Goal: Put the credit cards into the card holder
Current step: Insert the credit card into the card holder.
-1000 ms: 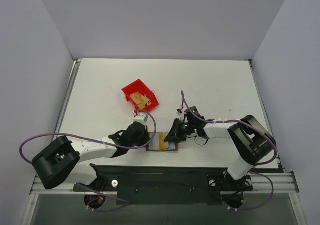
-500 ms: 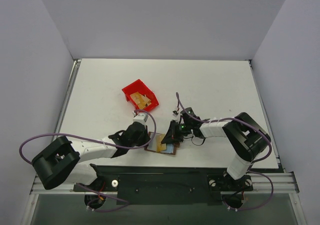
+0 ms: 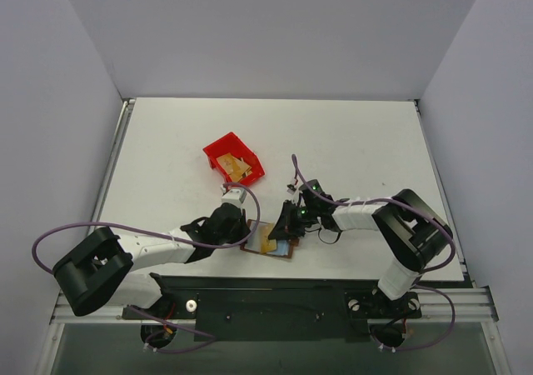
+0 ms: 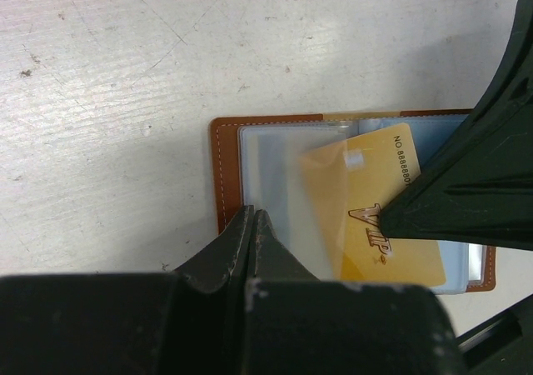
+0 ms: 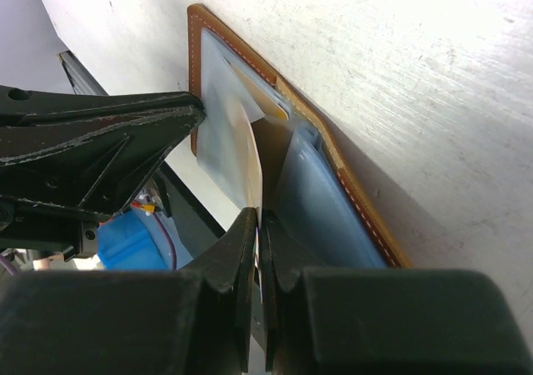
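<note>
The brown card holder lies open near the table's front edge, its light blue pockets up; it also shows in the left wrist view and the right wrist view. My right gripper is shut on a gold credit card marked VIP, held slanted with its left part under a clear pocket panel. In the right wrist view the card stands edge-on between the fingers. My left gripper is shut, its tips pressing the holder's left near edge. More gold-tan cards lie in the red bin.
The red plastic bin stands behind the holder, left of centre. A black rail runs along the table's near edge right in front of the holder. Purple cables loop over both arms.
The right gripper has moved slightly left with the card. The holder has turned slightly. The left gripper has stayed in place.
</note>
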Controlling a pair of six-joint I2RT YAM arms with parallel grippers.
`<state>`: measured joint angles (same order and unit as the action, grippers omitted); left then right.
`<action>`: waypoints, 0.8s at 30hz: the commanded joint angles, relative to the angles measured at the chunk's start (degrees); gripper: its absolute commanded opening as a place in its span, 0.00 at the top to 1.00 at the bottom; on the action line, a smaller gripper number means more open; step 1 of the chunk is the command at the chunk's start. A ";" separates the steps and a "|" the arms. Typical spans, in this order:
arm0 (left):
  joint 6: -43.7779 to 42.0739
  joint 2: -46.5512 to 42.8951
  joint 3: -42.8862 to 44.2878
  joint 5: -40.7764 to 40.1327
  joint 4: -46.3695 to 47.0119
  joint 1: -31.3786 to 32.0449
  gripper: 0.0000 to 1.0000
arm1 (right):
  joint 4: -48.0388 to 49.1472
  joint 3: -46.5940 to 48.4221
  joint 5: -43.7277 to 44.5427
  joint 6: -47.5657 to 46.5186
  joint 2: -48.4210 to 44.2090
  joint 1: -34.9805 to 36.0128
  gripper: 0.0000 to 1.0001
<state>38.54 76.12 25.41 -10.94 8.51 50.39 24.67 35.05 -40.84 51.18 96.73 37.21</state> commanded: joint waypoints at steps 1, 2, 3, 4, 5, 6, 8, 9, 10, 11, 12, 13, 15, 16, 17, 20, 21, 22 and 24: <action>-0.22 -0.18 -0.89 0.48 -2.27 -0.12 1.00 | -2.96 0.20 7.35 -1.87 -2.59 0.06 1.00; -0.22 -0.09 -0.89 0.57 -2.27 -0.03 1.00 | -2.78 -0.15 7.88 -1.78 -2.77 0.14 1.00; -0.22 -0.09 -0.80 0.48 -2.27 -0.03 1.00 | -2.52 -0.33 8.14 -1.44 -2.95 -0.12 1.00; -0.22 -0.09 -0.89 0.48 -2.27 -0.12 1.00 | -2.08 -0.59 8.67 -1.26 -2.95 -0.12 1.00; -0.22 0.00 -0.71 0.57 -2.27 -0.12 1.00 | -1.90 -0.77 8.85 -1.00 -3.04 -0.21 1.00; -0.22 0.00 -0.71 0.66 -2.27 -0.12 1.00 | -1.81 -0.94 9.46 -0.82 -3.12 -0.30 1.00; -0.22 -0.09 -0.80 0.57 -2.27 -0.12 1.00 | -1.55 -1.21 10.07 -0.47 -3.21 -0.30 1.00; -0.31 -0.09 -0.80 0.57 -2.27 -0.12 1.00 | -1.38 -1.30 10.16 -0.20 -3.21 -0.47 1.00; -0.31 -0.18 -0.89 0.57 -2.27 -0.12 1.00 | -1.03 -1.47 10.17 0.23 -3.04 -0.47 1.00; -0.31 -0.18 -0.80 0.57 -2.19 -0.12 1.00 | -0.67 -1.56 10.08 0.32 -2.95 -0.47 1.00; -0.31 -0.09 -0.80 0.57 -2.19 -0.12 1.00 | -0.32 -1.56 9.99 0.50 -2.51 -0.39 1.00; -0.23 -0.09 -0.80 0.57 -2.19 -0.12 1.00 | 0.03 -1.65 9.99 0.59 -2.42 -0.39 1.00; -0.22 -0.09 -0.80 0.66 -2.19 -0.12 1.00 | 0.73 -2.09 9.99 1.03 -2.16 -0.39 1.00; -0.31 -0.09 -0.71 0.66 -2.19 -0.12 1.00 | 1.34 -2.18 10.25 1.38 -1.98 -0.39 1.00; -0.23 -0.09 -0.62 0.66 -2.19 -0.12 1.00 | 1.61 -2.44 10.43 1.64 -1.98 -0.47 1.00; -0.31 -0.09 -0.62 0.66 -2.19 -0.12 1.00 | 3.10 -2.97 10.87 2.61 -1.72 -0.30 1.00; -0.31 -0.09 -0.80 0.66 -2.19 -0.12 1.00 | 3.98 -3.32 10.78 2.96 -1.54 -0.38 1.00; -0.23 -0.09 -0.71 0.66 -2.19 -0.12 1.00 | 4.42 -3.49 10.87 3.57 -1.19 -0.21 1.00; -0.22 0.00 -0.71 0.74 -2.10 -0.12 1.00 | 6.09 -4.02 10.96 4.54 -0.58 -0.04 1.00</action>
<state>38.54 76.09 25.41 -10.96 8.51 50.39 28.38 32.58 -35.44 54.30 94.98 37.19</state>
